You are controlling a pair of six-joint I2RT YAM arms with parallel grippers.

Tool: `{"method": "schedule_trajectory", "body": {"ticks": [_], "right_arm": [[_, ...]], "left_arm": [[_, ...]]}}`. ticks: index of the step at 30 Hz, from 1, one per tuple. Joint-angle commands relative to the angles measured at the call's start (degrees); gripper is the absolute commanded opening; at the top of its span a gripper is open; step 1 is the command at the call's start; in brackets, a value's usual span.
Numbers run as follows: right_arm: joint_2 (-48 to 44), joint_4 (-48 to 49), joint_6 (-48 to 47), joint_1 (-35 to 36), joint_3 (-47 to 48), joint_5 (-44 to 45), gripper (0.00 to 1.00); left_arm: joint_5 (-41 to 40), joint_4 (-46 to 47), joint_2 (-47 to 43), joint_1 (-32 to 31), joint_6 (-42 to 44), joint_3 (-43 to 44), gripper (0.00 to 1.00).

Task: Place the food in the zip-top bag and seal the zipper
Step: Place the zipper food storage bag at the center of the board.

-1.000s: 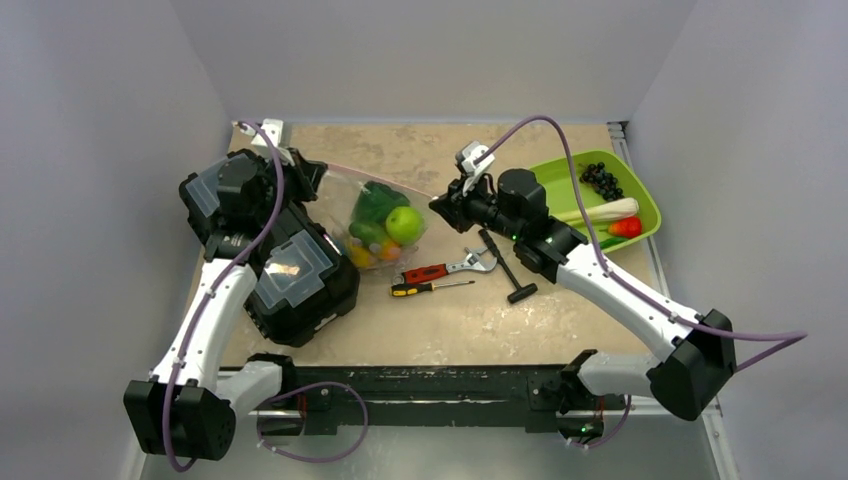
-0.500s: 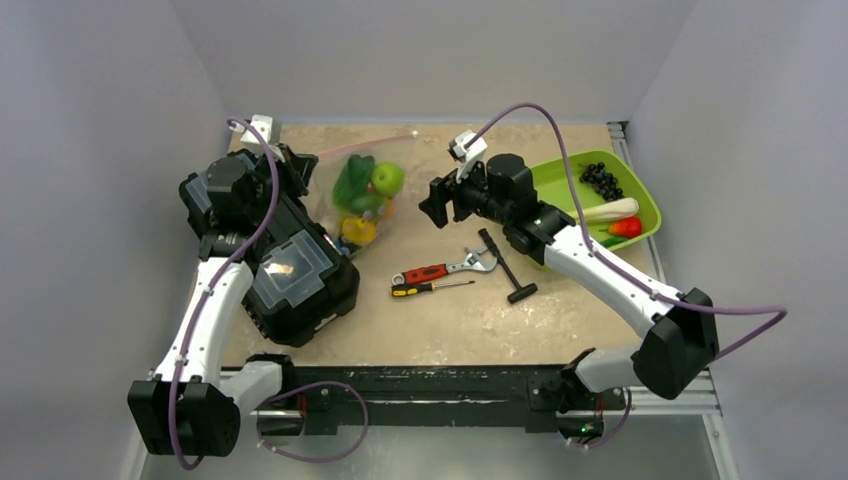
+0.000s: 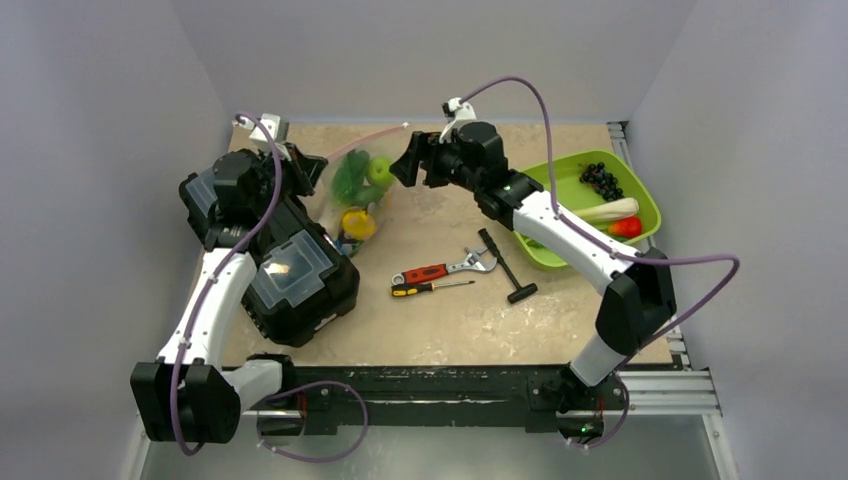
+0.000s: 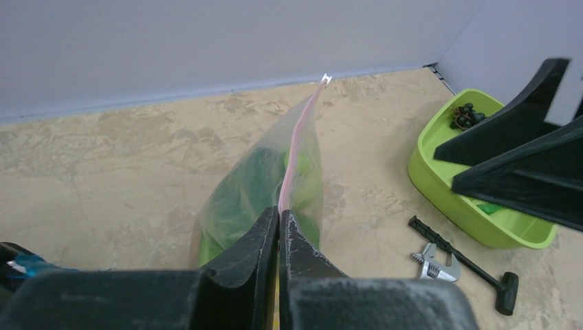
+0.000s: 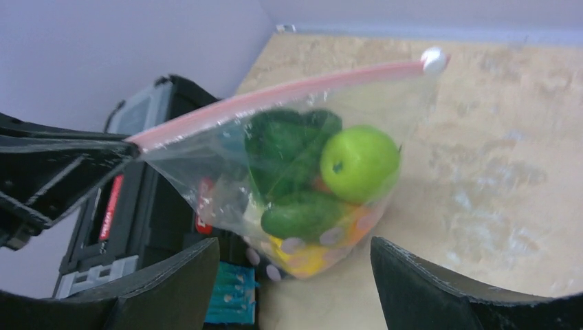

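At the far left a black toolbox (image 3: 290,275) sits on the desk (image 3: 450,330). Beside it the left claw (image 4: 280,216) is pinched fully closed on one end of the zipper (image 4: 297,148), so the zip-top bag (image 3: 352,200) hangs from it with the pinkish strip drawn into a line. Inside are a green apple (image 5: 359,161), dark leafy greens and a yellow piece (image 3: 358,222). The right claw (image 5: 295,244) faces the bag's side, jaws spread wide and empty. Further right lie a wrench (image 3: 445,270) and the lime-green tray (image 3: 640,195), with grapes (image 3: 602,180) in it unbagged. Sealing looks to be the step in hand, though I cannot tell whether the strip is pressed shut. Next, the right claw likely needs to close on the strip or its white slider (image 5: 433,60) and run along it.
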Motion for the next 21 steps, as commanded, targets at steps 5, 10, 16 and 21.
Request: {"method": "schedule_trajectory", "body": {"ticks": [5,10,16,21], "right_arm": [[-0.2,1.7,14.4,-2.6,-8.1,-3.3,0.82],[2.1,7.0,20.5,-5.3,-17.6,-8.2,0.77],[3.6,8.3,20.9,-6.4,-20.8,-7.0,0.74],[2.6,1.2,17.5,-8.2,-18.8,0.7,0.74]], "left_arm": [[3.0,1.6,4.7,-5.7,-4.7,3.2,0.0],[5.0,4.5,7.7,-8.1,-9.2,3.0,0.0],[6.7,6.0,12.7,-12.9,-12.8,3.4,0.0],[7.5,6.3,18.4,-19.3,-16.0,4.5,0.0]]}}
